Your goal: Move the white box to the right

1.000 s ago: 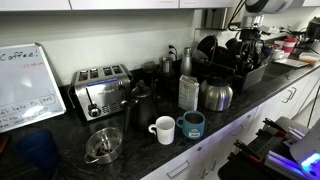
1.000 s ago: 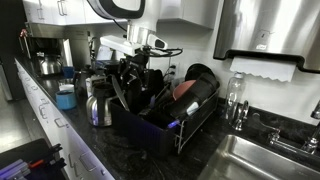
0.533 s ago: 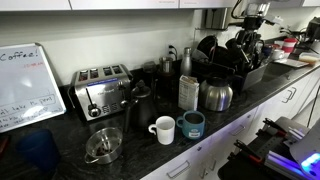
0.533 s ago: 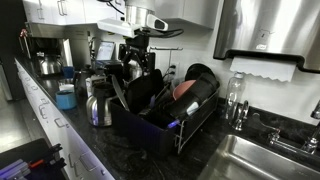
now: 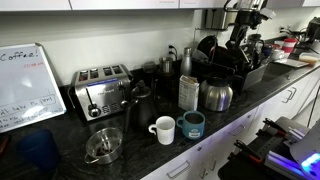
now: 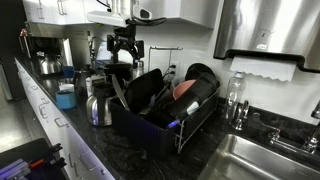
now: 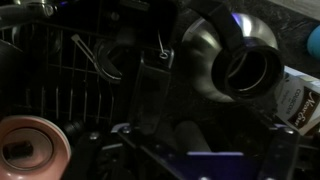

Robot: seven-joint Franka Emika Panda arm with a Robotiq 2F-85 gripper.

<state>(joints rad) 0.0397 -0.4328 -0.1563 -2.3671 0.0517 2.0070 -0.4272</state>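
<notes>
The white box (image 5: 188, 92) is a tall, pale carton standing on the dark counter right beside the steel kettle (image 5: 217, 95). In the wrist view its printed side shows at the right edge (image 7: 301, 100), next to the kettle's open top (image 7: 238, 62). My gripper (image 5: 240, 36) hangs in the air above the dish rack (image 5: 243, 68), apart from the box and higher than it. In an exterior view its two fingers (image 6: 127, 48) point down, spread apart and empty, above the dish rack.
A white mug (image 5: 163, 130) and a blue mug (image 5: 192, 124) stand in front of the box. A toaster (image 5: 100, 90) and a whiteboard (image 5: 24, 85) are further along. The dish rack (image 6: 160, 118) holds dark pans; a sink (image 6: 262, 158) lies beyond it.
The gripper has moved up and away from the dish rack, travelling toward the kettle and box side. The box, the kettle and the mugs have not moved.
</notes>
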